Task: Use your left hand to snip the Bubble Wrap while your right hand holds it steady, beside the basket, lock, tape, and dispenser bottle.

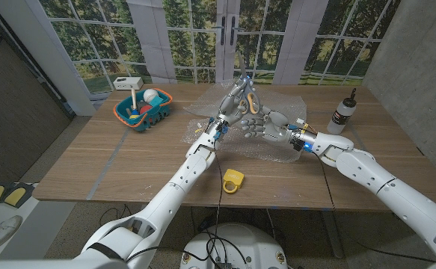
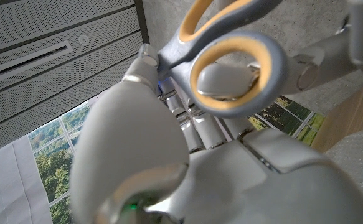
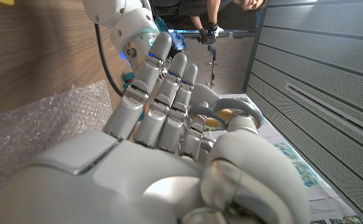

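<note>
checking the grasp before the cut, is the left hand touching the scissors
Touching. In the left wrist view the thumb of the left hand rests against the scissors by the handle loop.

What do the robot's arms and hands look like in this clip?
Both arms are glossy white, rounded shells. The left hand and right hand are light grey, with segmented fingers and darker joints. Blue rings and short cables show at the wrists, and a black cable runs beside the left wrist in the right wrist view.

Head cam overhead; wrist cams v. close, share scissors (image 2: 231,68).
</note>
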Robot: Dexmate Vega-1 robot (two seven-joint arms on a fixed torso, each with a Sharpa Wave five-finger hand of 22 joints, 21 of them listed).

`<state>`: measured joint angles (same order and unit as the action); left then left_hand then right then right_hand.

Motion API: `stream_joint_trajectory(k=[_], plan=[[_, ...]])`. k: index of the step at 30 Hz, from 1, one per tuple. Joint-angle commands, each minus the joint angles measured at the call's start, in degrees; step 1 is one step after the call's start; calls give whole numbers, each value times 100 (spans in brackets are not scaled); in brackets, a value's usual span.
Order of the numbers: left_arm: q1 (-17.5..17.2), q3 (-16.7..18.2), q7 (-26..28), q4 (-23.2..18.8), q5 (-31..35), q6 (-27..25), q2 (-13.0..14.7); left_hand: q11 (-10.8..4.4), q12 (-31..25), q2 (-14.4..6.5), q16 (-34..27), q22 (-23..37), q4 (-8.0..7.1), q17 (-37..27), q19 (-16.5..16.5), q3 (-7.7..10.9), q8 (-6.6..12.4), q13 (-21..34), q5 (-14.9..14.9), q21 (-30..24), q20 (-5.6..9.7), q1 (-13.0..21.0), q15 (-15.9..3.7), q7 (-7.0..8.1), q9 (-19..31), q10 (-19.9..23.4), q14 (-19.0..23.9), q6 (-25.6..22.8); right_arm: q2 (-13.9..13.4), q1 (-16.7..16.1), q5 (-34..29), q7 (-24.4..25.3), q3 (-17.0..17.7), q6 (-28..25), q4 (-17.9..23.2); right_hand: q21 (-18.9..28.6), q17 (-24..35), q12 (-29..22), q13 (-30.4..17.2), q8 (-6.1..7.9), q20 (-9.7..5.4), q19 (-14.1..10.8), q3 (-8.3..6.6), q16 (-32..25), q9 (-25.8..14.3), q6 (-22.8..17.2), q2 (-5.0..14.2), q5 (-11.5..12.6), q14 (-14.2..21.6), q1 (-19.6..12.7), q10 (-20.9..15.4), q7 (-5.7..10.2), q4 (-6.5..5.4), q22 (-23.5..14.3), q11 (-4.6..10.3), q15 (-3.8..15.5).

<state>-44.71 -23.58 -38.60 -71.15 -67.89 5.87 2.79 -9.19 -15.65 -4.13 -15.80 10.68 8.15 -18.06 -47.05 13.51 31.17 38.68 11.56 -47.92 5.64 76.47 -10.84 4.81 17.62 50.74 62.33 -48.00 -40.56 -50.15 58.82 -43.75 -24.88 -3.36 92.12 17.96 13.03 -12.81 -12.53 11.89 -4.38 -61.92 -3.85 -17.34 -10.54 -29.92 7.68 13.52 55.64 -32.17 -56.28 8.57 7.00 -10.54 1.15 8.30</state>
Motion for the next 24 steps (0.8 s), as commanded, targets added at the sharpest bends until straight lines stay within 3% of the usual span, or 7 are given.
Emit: stream_joint_trajectory(k=[1, 5, 9, 16, 24], plan=[[75, -20, -264, 267, 21, 98, -134, -39, 43, -278, -36, -7, 27, -27, 25, 12, 50, 28, 40, -43, 351, 321, -288, 73, 34, -2, 18, -143, 12, 62, 36, -94, -33, -82, -33, -19, 15, -75, -55, -13, -3, 13, -41, -5, -11, -44, -34, -30, 78, -139, -178, 39, 103, -24, 158, 236], [114, -17, -371, 370, -3, 69, -182, -48, 50, -274, -36, -7, 25, -32, 37, 9, 54, 38, 46, -54, 349, 324, -289, 79, 34, -3, 12, -147, 45, 98, 42, -147, -60, -101, -70, -24, 38, -140, -99, -3, -41, 10, -56, -14, -12, -92, -64, -47, 102, -207, -320, 52, 138, -28, 272, 323], [119, -9, -374, 396, 1, 54, -210, -53, 64, -268, -35, -7, 26, -35, 55, 5, 57, 36, 50, -61, 347, 327, -290, 80, 33, -7, 7, -149, 77, 127, 29, -167, -91, -116, -112, -39, 57, -118, -132, -3, -70, 38, -62, 3, -12, -114, -71, -58, 63, -231, -236, 65, 141, -30, 246, 344], [128, 21, -456, 447, -14, 60, -259, -66, 72, -266, -45, -5, 23, -51, 69, 0, 63, 52, 58, -88, 349, 335, -290, 90, 30, 11, 11, -153, 107, 172, -22, -220, -139, -117, -162, -103, 121, 186, -160, -26, 19, 155, -41, 105, -15, -146, -99, -105, -167, -190, 552, 120, 80, -35, -50, 68], [127, 31, -545, 519, -23, 47, -307, -62, 87, -262, -46, -5, 18, -57, 91, -9, 59, 74, 65, -118, 354, 337, -292, 101, 29, 12, 9, -130, 159, 241, 55, -316, -161, -223, -242, -225, 151, 317, -69, -24, 96, 387, -63, 299, -18, -246, -142, -122, -600, -280, 1387, 180, 109, -31, -121, 0]])
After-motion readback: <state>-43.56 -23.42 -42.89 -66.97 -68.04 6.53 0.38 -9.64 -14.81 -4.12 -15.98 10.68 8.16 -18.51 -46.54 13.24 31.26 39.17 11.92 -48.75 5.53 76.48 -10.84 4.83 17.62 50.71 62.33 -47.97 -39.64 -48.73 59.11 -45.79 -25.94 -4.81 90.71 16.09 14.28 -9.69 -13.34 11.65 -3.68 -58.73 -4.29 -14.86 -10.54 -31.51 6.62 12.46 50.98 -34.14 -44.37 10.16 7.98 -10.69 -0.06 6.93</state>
